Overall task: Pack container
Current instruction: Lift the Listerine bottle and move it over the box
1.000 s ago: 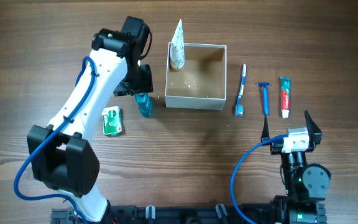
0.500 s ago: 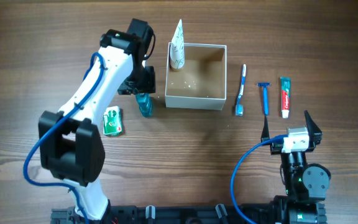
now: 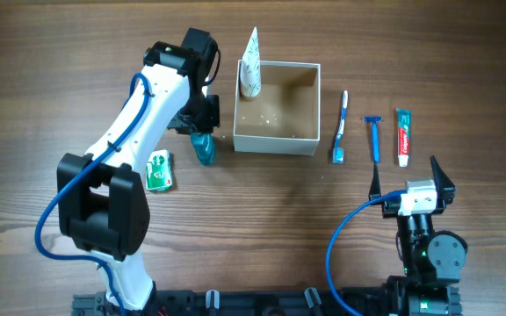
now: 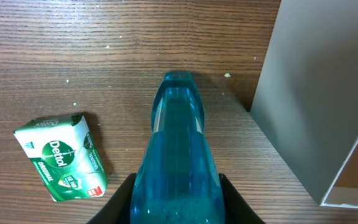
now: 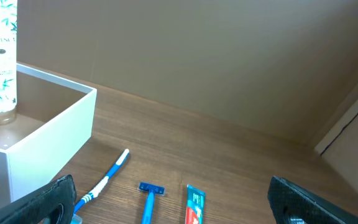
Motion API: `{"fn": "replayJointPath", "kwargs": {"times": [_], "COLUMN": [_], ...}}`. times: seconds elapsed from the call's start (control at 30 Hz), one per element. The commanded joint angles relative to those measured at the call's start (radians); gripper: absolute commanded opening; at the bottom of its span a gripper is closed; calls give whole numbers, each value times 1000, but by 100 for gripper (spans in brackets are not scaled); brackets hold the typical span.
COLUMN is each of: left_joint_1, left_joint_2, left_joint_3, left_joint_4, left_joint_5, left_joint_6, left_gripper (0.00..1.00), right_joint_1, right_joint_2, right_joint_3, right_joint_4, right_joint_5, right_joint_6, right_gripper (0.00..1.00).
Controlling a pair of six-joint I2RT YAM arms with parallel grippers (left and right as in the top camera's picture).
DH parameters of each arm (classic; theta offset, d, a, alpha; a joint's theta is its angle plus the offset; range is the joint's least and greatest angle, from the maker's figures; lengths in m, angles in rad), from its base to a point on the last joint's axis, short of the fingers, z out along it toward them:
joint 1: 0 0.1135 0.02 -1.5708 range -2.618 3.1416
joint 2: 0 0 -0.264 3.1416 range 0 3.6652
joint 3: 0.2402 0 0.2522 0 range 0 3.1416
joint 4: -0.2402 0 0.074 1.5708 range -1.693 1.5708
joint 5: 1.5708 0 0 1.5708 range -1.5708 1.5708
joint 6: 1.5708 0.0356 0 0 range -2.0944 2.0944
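Container (image 3: 275, 143) sits on the wooden table (image 3: 262, 211) at about 12 o'clock from centre in the overhead view, open top up, tan floor mostly bare. A white tube (image 3: 251, 66) stands upright in its 10 o'clock corner. Left gripper (image 3: 200, 132) is down at the container's 9 o'clock side, narrowed onto a blue bottle (image 3: 204, 149) that stands on the table just beside the white wall. In the left wrist view both fingers (image 4: 120, 202) press against the bottle's sides. A green soap pack (image 3: 159, 170) lies flat at 8 o'clock of the bottle, apart from it. At 3 o'clock of the container lie a toothbrush (image 3: 341, 127), a razor (image 3: 374, 139) and a toothpaste tube (image 3: 402, 136), side by side and not touching. Right gripper (image 3: 407, 178) is at 6 o'clock of the toothpaste, jaws spread wide, holding nothing.
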Motion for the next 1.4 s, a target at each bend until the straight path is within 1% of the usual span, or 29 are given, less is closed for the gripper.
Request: {"fn": "replayJointPath", "kwargs": {"times": [0.0,0.13,0.27,0.47,0.6,0.7,0.77,0.9,1.03,1.1,1.23,1.37], "left_joint_1": [2,2,3,18,27,25,20,2,-41,-74,-116,-123], "left_joint_2": [14,9,-6,-56,-90,-116,-132,-160,-153,-144,-129,-115], "left_joint_3": [-8,9,81,266,426,529,557,566,565,565,565,554], "left_joint_4": [5,2,0,-2,-2,-1,-1,-2,-3,-19,-86,-154], "left_joint_5": [10,10,7,-63,-66,-66,-66,-54,56,85,84,80], "left_joint_6": [5,6,6,6,6,37,62,61,58,53,50,50], "left_gripper": [4,4,4,4,4,4,4,4,4,4,4,4], "right_joint_1": [4,4,4,4,4,4,4,4,4,4,4,4], "right_joint_2": [-8,-8,-8,-8,-8,-8,-8,-8,-8,-8,-8,-8], "right_joint_3": [-1,-1,-1,-1,-1,-1,-1,-1,-1,-1,-1,-1], "right_joint_4": [2,2,2,2,2,2,2,2,2,2,2,2], "right_joint_5": [17,16,16,16,16,16,16,16,16,16,16,16], "right_joint_6": [19,19,19,19,19,19,19,19,19,19,19,19], "right_gripper": [100,100,100,100,100,100,100,100,100,100,100,100]}}
